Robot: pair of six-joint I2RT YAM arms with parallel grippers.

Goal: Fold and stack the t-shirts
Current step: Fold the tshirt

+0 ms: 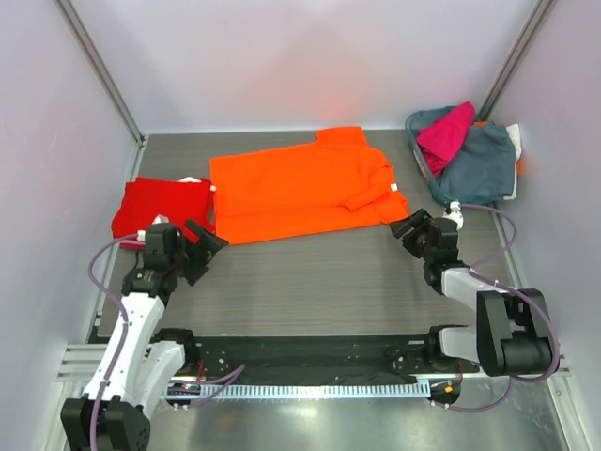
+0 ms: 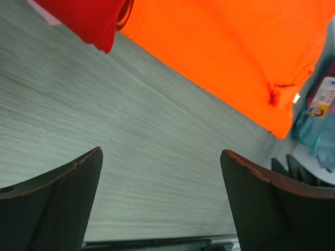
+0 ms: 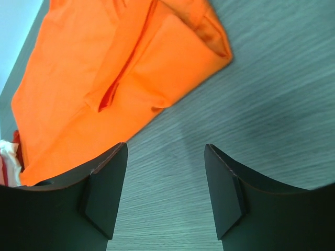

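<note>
A bright orange t-shirt [image 1: 300, 185] lies spread flat at the back middle of the table, and shows too in the left wrist view [image 2: 230, 57] and the right wrist view [image 3: 104, 68]. A folded red t-shirt [image 1: 158, 205] lies to its left, its edge in the left wrist view [image 2: 91, 18]. A magenta t-shirt [image 1: 446, 133] sits in the basket at the back right. My left gripper [image 1: 208, 242] hangs open near the orange shirt's front left corner, empty [image 2: 162, 157]. My right gripper [image 1: 410, 227] is open by the shirt's front right corner, nothing between its fingers [image 3: 165, 151].
A basket [image 1: 418, 162] at the back right holds grey-blue cloth [image 1: 481, 164] under the magenta shirt. Grey walls close in the left, back and right. Bare wood-grain tabletop [image 1: 310, 282] stretches between the arms and the shirts.
</note>
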